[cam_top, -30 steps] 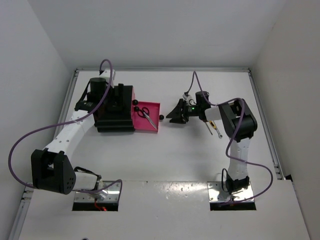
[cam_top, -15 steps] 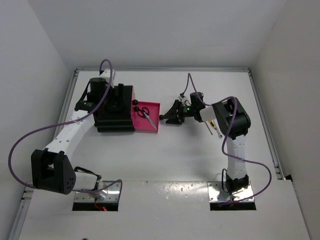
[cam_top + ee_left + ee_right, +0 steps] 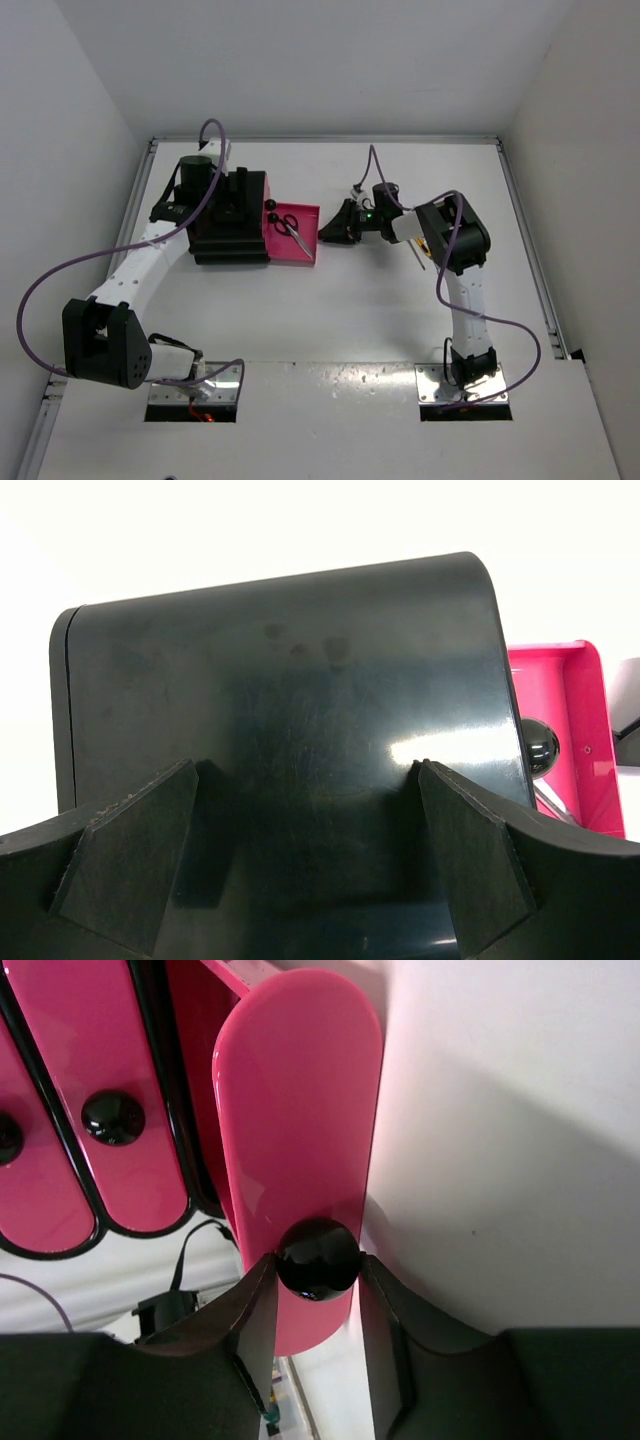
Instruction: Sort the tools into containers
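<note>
— Pink drawer, pulled out: what's inside?
— Black-handled scissors, lying flat. Right gripper pinches the drawer's black knob; left gripper hangs spread wide over the black cabinet.

top view looks down from above the near edge over the whole desk, left wrist hugs the cabinet top, right wrist the open drawer front, both also seen from above.
</note>
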Robot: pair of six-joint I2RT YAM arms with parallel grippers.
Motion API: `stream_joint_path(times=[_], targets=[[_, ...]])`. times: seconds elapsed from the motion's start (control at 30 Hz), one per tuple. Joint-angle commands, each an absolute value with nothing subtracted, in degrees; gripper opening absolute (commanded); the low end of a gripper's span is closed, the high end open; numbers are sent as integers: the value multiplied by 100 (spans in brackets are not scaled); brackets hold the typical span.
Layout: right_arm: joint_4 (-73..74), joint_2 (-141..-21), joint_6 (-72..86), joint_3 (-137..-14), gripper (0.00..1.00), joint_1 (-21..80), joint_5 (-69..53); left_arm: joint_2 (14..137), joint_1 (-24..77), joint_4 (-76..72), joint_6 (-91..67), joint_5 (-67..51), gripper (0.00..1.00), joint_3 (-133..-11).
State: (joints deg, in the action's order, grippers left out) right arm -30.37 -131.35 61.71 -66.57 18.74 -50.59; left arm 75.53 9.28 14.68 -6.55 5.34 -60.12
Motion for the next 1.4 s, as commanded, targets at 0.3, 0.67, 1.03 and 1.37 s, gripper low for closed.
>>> stream_joint_path(times=[0.3, 0.67, 1.03, 1.37], targets=[[-3621, -13175, 6390, -7373, 24, 2170, -5010, 7629, 853, 1714, -527, 466, 100, -5810], [-3691, -13543, 6565, -7787, 24, 2548, -4904, 7682, 853, 1714, -527, 413, 100, -5757], [-3955, -13878, 7031, -8244, 24, 2892, -4799, 7682, 853, 1661, -527, 413, 100, -5704], [-4130, -14255, 7285, -8648, 27, 3059, -4799, 7682, 853, 1609, -527, 360, 100, -5651]])
